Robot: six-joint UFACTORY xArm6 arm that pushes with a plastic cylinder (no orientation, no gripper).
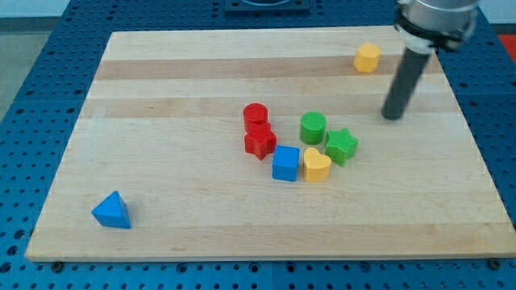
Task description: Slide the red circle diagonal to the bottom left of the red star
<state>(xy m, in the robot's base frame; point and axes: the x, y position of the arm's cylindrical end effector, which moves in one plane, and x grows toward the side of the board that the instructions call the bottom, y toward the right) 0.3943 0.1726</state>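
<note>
The red circle (255, 115) sits near the board's middle, touching the top of the red star (260, 142) just below it. My tip (392, 116) is at the view's right, well to the right of both red blocks and to the right of the green circle (313, 127). The tip touches no block.
A blue cube (285, 163), a yellow heart (316, 165) and a green star (342, 146) cluster to the right of the red star. A yellow hexagon (367, 58) lies at the top right. A blue triangle (111, 211) lies at the bottom left. The wooden board (161, 121) rests on a blue pegboard.
</note>
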